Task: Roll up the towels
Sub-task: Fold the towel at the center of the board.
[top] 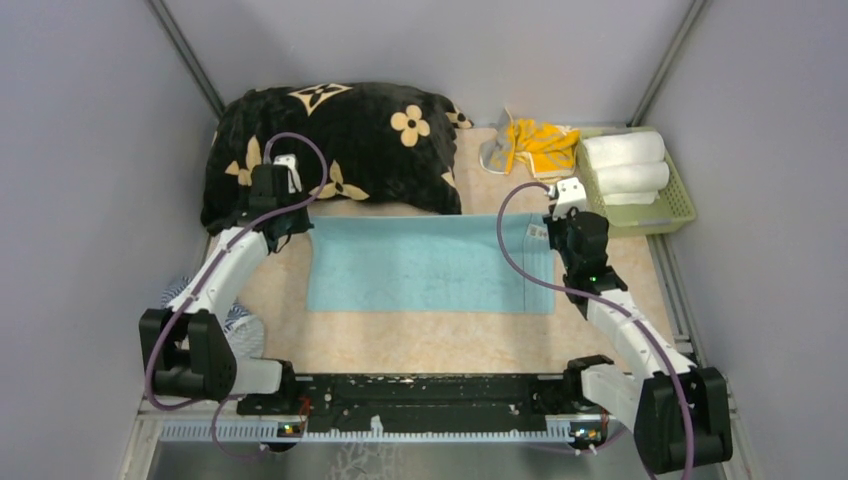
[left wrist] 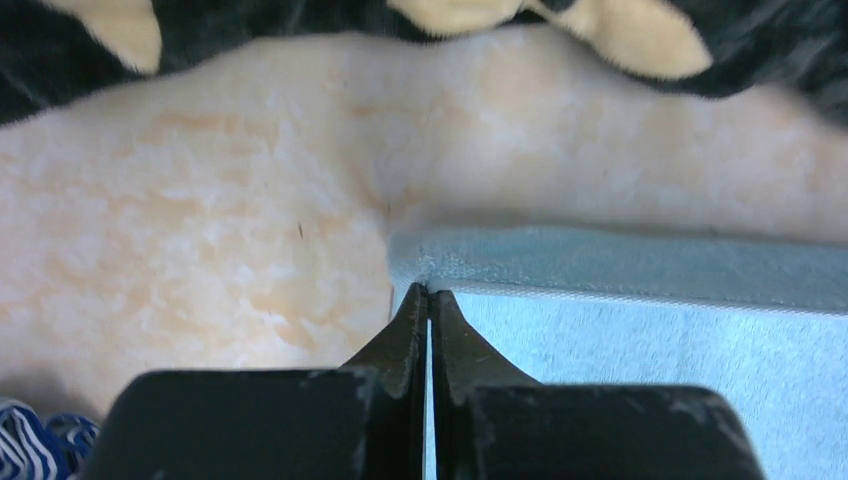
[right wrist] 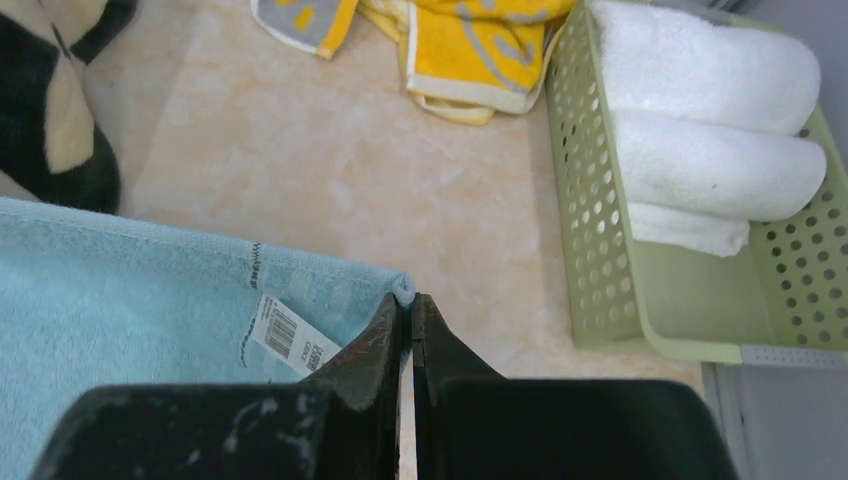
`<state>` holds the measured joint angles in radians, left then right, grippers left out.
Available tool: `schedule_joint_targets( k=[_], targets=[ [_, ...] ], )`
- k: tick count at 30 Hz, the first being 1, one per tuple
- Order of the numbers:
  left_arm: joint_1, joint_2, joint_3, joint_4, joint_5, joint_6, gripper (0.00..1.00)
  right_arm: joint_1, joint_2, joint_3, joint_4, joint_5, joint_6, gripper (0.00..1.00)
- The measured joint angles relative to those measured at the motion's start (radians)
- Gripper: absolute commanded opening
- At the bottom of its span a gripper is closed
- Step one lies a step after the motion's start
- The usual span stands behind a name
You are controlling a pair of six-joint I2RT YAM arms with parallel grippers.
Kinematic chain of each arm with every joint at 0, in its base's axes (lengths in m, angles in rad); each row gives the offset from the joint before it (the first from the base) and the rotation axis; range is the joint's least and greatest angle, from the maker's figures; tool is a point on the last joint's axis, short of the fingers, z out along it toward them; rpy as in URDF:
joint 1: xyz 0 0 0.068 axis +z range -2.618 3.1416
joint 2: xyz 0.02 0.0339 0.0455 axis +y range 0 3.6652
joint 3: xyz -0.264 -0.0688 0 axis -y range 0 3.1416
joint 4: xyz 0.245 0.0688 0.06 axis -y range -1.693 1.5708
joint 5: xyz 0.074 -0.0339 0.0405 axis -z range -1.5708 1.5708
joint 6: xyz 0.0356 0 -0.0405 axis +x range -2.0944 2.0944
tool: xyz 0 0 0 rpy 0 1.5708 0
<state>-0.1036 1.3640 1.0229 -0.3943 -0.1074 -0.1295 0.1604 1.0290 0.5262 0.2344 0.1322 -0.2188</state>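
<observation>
A light blue towel (top: 425,265) is in the middle of the table, its far edge held up by both grippers. My left gripper (top: 290,222) is shut on its far left corner; in the left wrist view the gripper (left wrist: 429,293) pinches the towel's edge (left wrist: 620,262). My right gripper (top: 560,228) is shut on the far right corner; in the right wrist view the gripper (right wrist: 408,298) pinches the corner of the blue towel (right wrist: 140,290) next to its white barcode label (right wrist: 288,338).
A black blanket with tan flowers (top: 330,145) lies at the back left. A crumpled yellow and grey towel (top: 530,145) lies at the back. A green basket (top: 668,205) at the right holds rolled white towels (top: 625,150). A blue striped cloth (top: 240,325) lies by the left arm.
</observation>
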Motion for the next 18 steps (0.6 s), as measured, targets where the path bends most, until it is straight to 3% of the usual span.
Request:
schedule_joint_targets(
  k=[9,18],
  targets=[
    [0.0,-0.123,-0.14,-0.049,-0.003,-0.068,0.0,0.0,-0.111,-0.068,-0.186,-0.031,-0.009,0.0],
    [0.0,-0.227,-0.201,-0.114,0.0,-0.149,0.0,0.0,-0.249,-0.069,-0.365,-0.083,-0.169,0.0]
  ],
)
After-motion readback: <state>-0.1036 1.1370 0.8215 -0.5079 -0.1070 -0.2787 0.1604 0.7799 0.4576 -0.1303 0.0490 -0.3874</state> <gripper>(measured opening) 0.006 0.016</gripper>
